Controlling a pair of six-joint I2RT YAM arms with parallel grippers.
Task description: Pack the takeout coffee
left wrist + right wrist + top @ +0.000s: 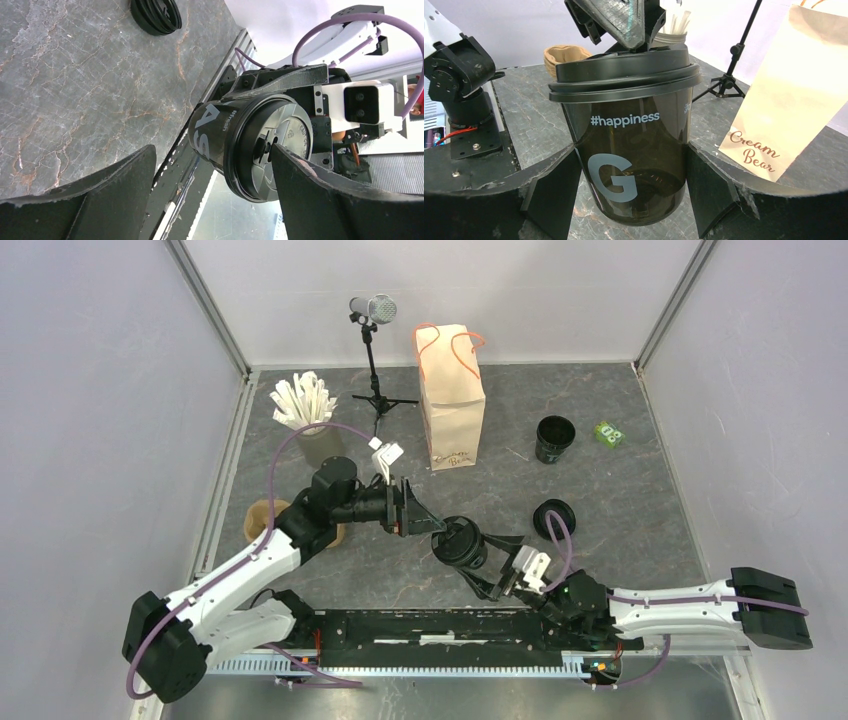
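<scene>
The takeout coffee, a black cup (pixel 461 543) with its black lid on, is held off the table at front centre by my right gripper (pixel 487 570), which is shut on the cup's lower body. The right wrist view shows the cup (pixel 634 150) upright between the fingers (pixel 551 190), its bottom well above the table. My left gripper (pixel 425 517) is open right beside the lid. In the left wrist view one fingertip (pixel 285 160) touches the lid (pixel 272 145); the other finger is well apart. The brown paper bag (pixel 452 405) stands open at the back centre.
A second open black cup (pixel 555 438) and a loose black lid (pixel 553 517) sit to the right, with a small green packet (pixel 608 433) beyond. A grey cup of white sticks (pixel 310 420), a microphone tripod (pixel 373 360) and a brown stack (pixel 262 520) are at the left.
</scene>
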